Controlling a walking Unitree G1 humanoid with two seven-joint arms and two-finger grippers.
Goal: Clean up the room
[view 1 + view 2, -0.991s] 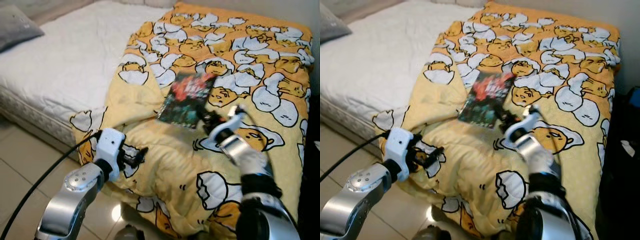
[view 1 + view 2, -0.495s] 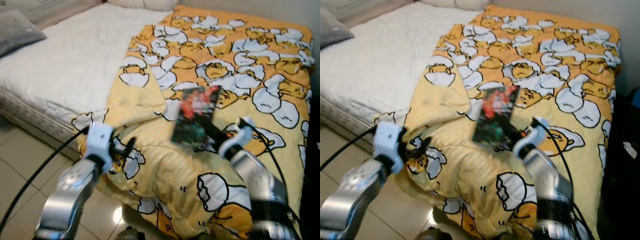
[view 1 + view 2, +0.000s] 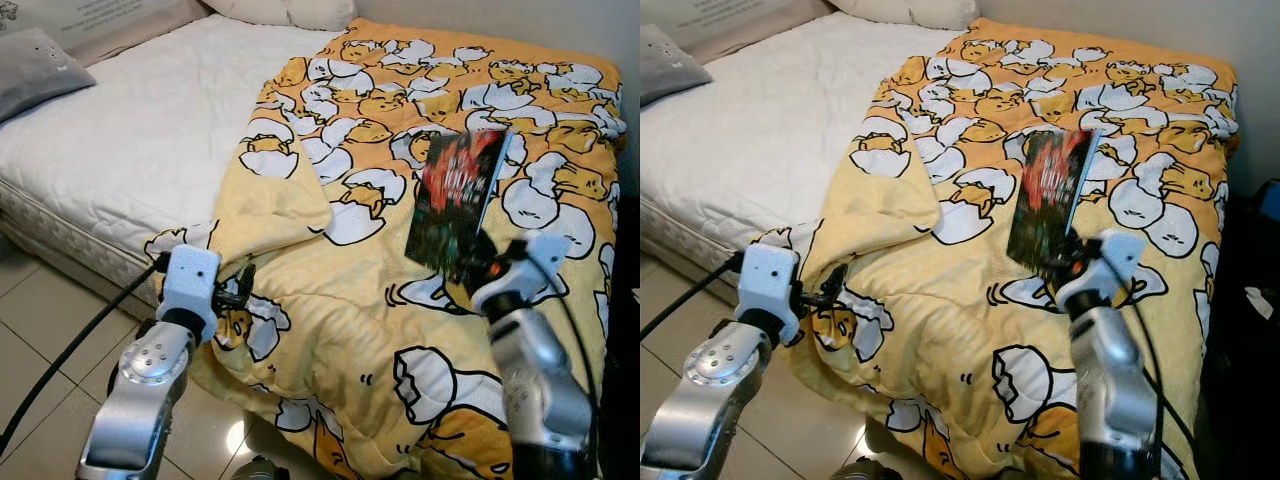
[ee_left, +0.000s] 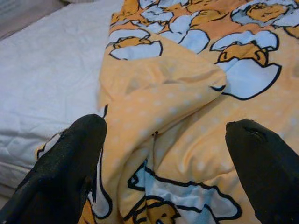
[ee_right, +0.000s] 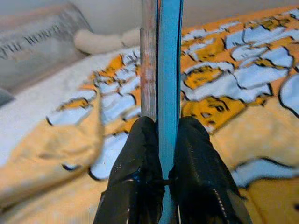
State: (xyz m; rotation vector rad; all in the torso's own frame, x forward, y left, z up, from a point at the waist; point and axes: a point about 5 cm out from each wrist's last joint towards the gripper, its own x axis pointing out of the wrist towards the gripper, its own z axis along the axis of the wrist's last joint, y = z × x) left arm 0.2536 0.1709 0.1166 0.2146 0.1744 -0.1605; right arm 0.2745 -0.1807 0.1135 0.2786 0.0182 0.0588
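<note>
The right end effector pinched the book by its lower edge, upright above the blanket, presumably for carrying away, while the left end effector hovered wide beside a blanket fold.

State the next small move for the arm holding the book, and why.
Probably carry the book off the bed. The right tool is shut on its lower edge and holds it upright above the yellow blanket, so nothing rests on the bedding. The left tool hovers open at the blanket's folded edge.
</note>
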